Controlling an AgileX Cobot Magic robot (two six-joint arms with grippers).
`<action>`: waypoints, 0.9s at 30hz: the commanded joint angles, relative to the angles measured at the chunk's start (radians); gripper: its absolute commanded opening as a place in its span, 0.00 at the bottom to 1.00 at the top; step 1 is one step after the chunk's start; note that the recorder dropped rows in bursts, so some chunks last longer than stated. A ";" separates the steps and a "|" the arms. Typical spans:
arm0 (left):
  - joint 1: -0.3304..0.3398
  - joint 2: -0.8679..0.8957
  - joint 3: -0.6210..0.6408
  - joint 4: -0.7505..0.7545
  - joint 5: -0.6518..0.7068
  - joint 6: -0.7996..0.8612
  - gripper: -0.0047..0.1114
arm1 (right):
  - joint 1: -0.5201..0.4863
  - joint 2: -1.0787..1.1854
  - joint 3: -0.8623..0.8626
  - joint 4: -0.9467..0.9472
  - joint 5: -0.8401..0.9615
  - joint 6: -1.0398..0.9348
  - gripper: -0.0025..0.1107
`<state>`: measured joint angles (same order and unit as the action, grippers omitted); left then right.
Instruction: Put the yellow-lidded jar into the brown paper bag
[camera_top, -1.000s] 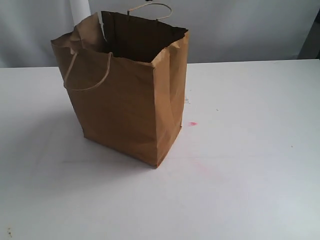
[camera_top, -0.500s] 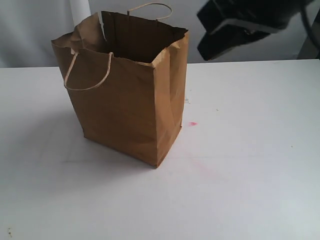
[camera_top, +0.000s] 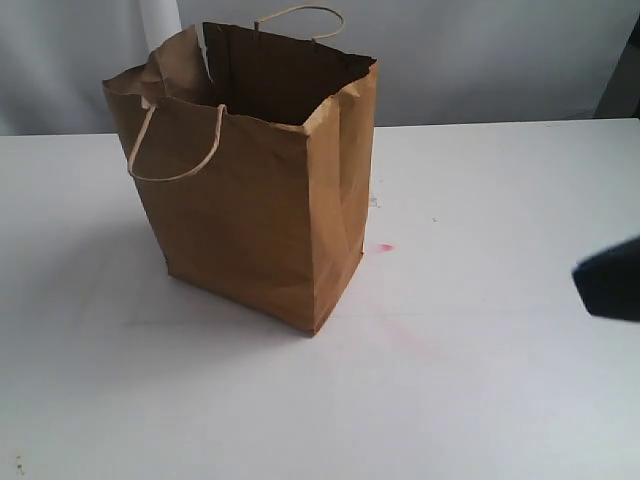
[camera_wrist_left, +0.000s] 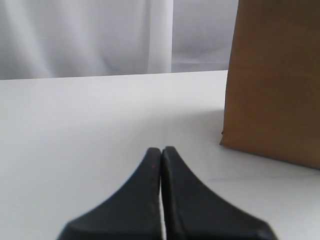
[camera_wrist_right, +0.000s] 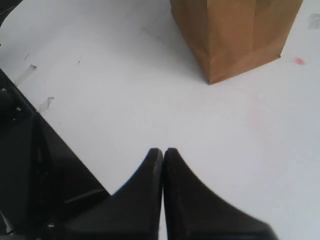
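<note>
A white table (camera_top: 480, 400) fills most of the exterior view, from the middle band down to the bottom edge. The brown paper bag (camera_top: 250, 220) stands upright on it in the upper left of centre, mouth open and its inside too dark to read. A dark blurred part of the right arm (camera_top: 610, 280) shows at the right edge, well apart from the bag. The left gripper (camera_wrist_left: 161, 149) has its two black fingers pressed together with nothing between them, well above the table and off to the left of the bag. The right gripper (camera_wrist_right: 163, 150) is likewise closed and empty. One cord handle (camera_top: 175, 160) droops down the bag's front and the other (camera_top: 300, 15) arches above the back rim. A small pink mark (camera_top: 385, 247) lies just right of the bag's base.
</note>
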<state>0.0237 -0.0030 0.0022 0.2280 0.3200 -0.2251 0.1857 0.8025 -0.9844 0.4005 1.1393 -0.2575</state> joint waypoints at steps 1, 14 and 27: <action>-0.003 0.003 -0.002 -0.004 -0.010 -0.004 0.05 | 0.002 -0.174 0.133 0.010 -0.068 0.004 0.02; -0.003 0.003 -0.002 -0.004 -0.010 -0.004 0.05 | 0.002 -0.415 0.404 0.054 -0.341 0.004 0.02; -0.003 0.003 -0.002 -0.004 -0.010 -0.004 0.05 | 0.002 -0.415 0.411 0.008 -0.369 -0.038 0.02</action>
<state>0.0237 -0.0030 0.0022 0.2280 0.3200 -0.2251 0.1857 0.3906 -0.5784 0.4412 0.8048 -0.2625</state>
